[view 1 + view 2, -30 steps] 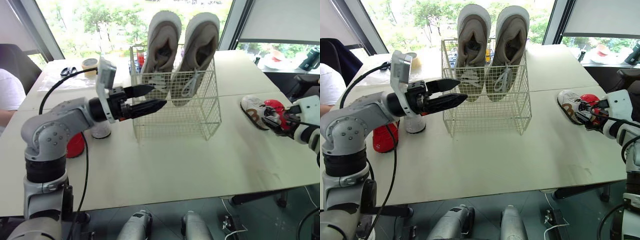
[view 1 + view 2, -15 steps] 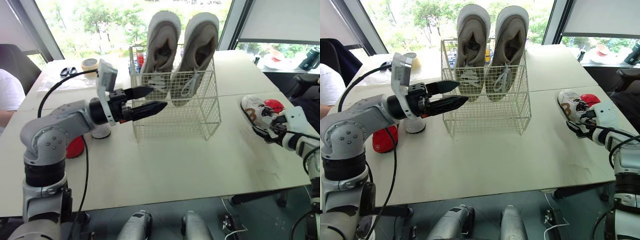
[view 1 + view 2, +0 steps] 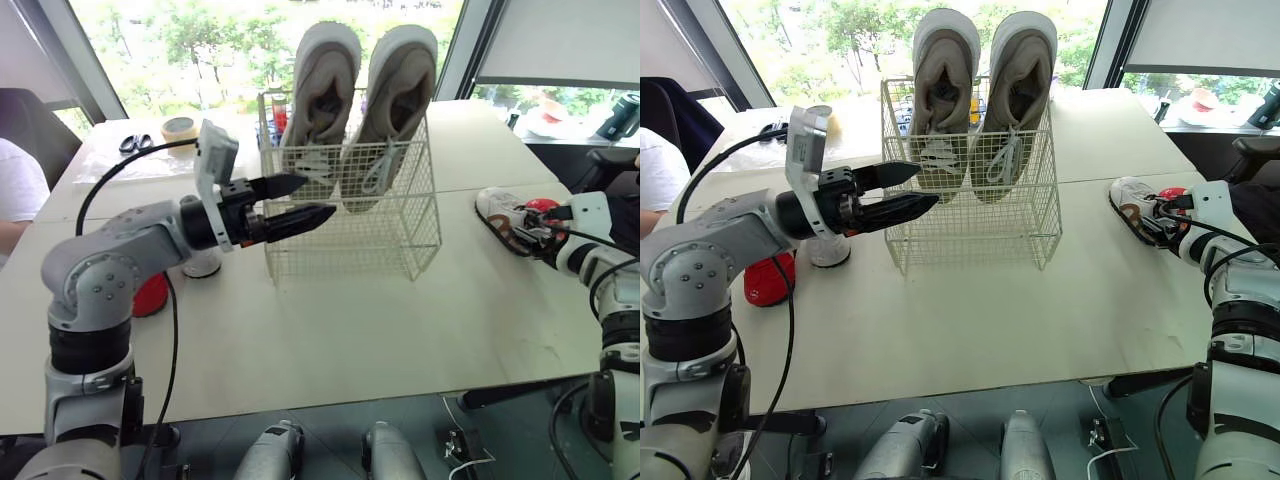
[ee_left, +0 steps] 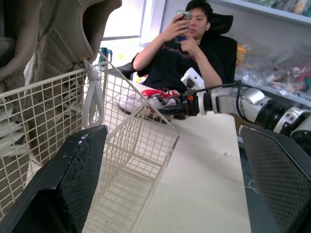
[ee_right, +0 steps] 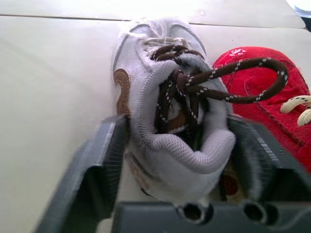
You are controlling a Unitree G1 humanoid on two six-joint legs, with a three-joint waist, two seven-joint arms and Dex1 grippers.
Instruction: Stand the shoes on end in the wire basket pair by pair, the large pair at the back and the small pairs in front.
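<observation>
1. Left eye view: the wire basket (image 3: 400, 238) sat mid-table (image 3: 350, 330), and the large pair (image 3: 325, 100) was already up on end against its back wall, with room left in front. The left gripper (image 3: 318, 196) hovered at the basket's left front corner, fingers spread and carrying nothing. Out near the table's right edge, the right gripper (image 3: 528, 228) was down on a small white shoe (image 3: 497, 203) lying on its sole, with a red shoe (image 3: 545, 206) tight against it. A second red shoe (image 3: 150, 293) lay by the left arm.

2. Right eye view: same layout, and it settled the score. Big pair done, small pairs to go. My call was that the step in hand was picking up the first small shoe.

3. Left wrist view: the two black fingers (image 4: 77, 179) stood wide apart around plain air, with the basket's wire wall between them. A seated person (image 4: 180, 53) beyond the table looked at a phone.

4. Right wrist view: here was the action. The fingers (image 5: 104, 165) stood on either flank of the white shoe's padded collar, so I read that pincer as closing on the shoe. Brown laces (image 5: 218, 73) looped loosely towards the red shoe just beside it. The next move looked to call for a clean lift, clear of the red neighbour with no lace snagging. After that, a carry to the basket's front and a tip onto its end before release.
</observation>
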